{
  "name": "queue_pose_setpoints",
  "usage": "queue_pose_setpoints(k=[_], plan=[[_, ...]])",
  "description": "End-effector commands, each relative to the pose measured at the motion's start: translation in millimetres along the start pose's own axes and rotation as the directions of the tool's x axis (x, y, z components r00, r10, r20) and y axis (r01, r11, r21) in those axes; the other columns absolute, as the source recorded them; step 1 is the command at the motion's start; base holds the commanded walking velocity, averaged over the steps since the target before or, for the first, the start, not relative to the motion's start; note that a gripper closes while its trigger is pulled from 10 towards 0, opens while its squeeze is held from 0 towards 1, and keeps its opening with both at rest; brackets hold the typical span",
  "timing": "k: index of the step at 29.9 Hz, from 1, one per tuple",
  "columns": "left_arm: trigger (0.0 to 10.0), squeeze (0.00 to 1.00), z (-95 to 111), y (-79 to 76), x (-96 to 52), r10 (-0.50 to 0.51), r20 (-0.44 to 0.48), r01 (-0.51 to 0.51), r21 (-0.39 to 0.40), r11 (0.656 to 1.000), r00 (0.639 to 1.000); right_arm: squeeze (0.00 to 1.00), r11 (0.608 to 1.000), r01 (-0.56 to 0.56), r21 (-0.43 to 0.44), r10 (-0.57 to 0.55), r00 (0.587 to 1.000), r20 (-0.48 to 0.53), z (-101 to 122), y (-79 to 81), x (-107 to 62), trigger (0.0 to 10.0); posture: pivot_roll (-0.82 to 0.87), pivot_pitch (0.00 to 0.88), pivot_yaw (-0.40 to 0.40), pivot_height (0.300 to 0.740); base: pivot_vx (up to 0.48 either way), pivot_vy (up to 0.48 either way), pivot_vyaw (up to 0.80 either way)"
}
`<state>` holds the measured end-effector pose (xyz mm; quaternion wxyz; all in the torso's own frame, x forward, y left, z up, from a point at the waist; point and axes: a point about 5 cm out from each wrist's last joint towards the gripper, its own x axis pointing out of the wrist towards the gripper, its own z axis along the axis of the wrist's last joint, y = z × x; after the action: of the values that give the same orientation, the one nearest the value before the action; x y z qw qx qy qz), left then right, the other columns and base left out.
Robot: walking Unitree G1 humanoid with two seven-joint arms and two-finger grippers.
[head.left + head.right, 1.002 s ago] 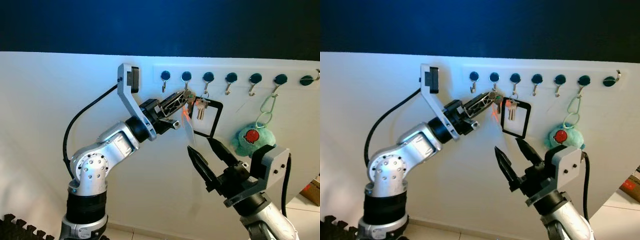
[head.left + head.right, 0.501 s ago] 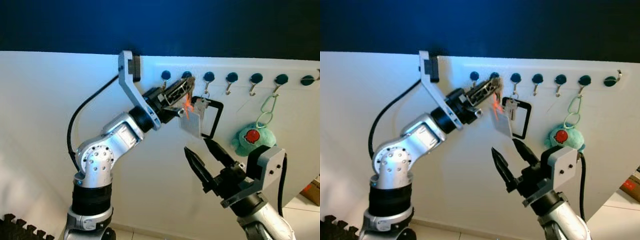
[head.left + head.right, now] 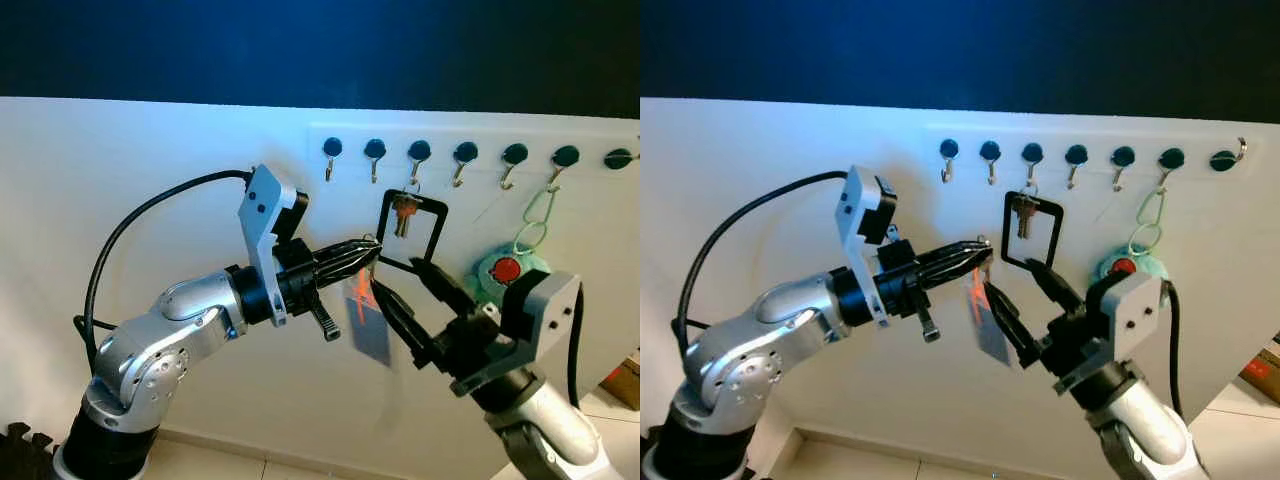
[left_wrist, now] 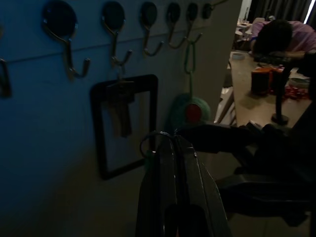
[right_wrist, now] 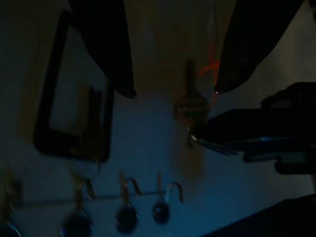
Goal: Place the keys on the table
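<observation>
Before a white wall [image 3: 150, 150] under a dark band, with a hook rail [image 3: 465, 153] along the top, the left gripper [image 3: 365, 252] pinches the keys [image 3: 360, 300] below the rail while the right gripper [image 3: 410, 290] gapes wide beside them.

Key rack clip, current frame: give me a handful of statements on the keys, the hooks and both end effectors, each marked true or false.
1. The left end effector is shut on a set of keys, held away from the hooks. True.
2. The right end effector is clamped on the plush toy. False: it is open, its fingers on either side of the dangling keys, apart from the plush toy.
3. A black frame with another key hangs from the third hook from the left. True.
4. The plush toy lies on the floor. False: it hangs by a green clip from a hook on the wall.
5. Every hook carries something. False: several are bare.
</observation>
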<state>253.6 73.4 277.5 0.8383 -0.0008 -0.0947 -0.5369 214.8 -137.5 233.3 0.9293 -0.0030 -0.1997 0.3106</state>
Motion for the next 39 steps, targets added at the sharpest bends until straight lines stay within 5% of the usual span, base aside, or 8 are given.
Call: queue_pose_setpoints(k=[1,6,11,20,26,31,38,39], plan=[[10.0,0.00,-2.5,-2.1,-1.6,-0.009,-0.006,0.009,0.014,1.000,1.000,0.00,0.999,-0.034,0.003,0.034,0.999,-0.017,-0.7,5.0,0.2,10.0,-0.06,0.097,0.029,0.740,0.000,0.000,0.00],[10.0,0.00,-1.0,-4.9,-2.4,-0.025,0.015,0.025,0.012,1.000,1.000,0.68,0.998,-0.057,0.013,0.058,0.998,-0.026,-5.6,11.1,2.8,10.0,-0.06,0.096,0.029,0.740,0.000,0.000,0.00],[10.0,0.00,0.6,-7.1,-3.2,-0.044,0.031,0.044,0.008,0.999,0.999,0.00,0.998,-0.066,-0.007,0.066,0.998,-0.026,-7.1,10.0,8.4,10.0,-0.05,0.093,0.029,0.740,0.000,0.000,0.00],[10.0,0.00,1.7,-9.6,-3.7,-0.059,0.043,0.059,0.004,0.998,0.997,0.00,0.997,-0.063,-0.038,0.063,0.998,0.002,-7.1,5.8,19.2,9.2,-0.04,0.084,0.026,0.740,0.000,0.000,0.00],[10.0,0.00,1.2,-9.9,-4.0,-0.057,0.044,0.057,0.002,0.998,0.997,0.00,0.997,-0.069,-0.040,0.069,0.998,0.011,-8.6,6.4,23.6,0.0,-0.04,0.082,0.022,0.740,0.000,0.000,0.00],[10.0,0.00,0.6,-10.0,-4.2,-0.056,0.042,0.056,0.000,0.998,0.998,0.00,0.997,-0.068,-0.041,0.068,0.998,0.014,-8.8,6.3,24.2,0.0,-0.04,0.082,0.022,0.740,0.000,0.000,0.00],[10.0,0.00,0.1,-9.3,-4.0,-0.055,0.042,0.055,-0.004,0.998,0.998,0.00,0.997,-0.055,-0.047,0.056,0.998,0.013,-9.3,5.8,23.9,10.0,-0.04,0.087,0.028,0.740,0.000,0.000,0.00],[10.0,0.00,0.2,-9.1,-3.7,-0.055,0.043,0.055,-0.005,0.998,0.998,0.00,0.998,-0.053,-0.045,0.053,0.998,0.014,-9.5,5.7,23.7,0.9,-0.04,0.087,0.028,0.740,0.000,0.000,0.00]])
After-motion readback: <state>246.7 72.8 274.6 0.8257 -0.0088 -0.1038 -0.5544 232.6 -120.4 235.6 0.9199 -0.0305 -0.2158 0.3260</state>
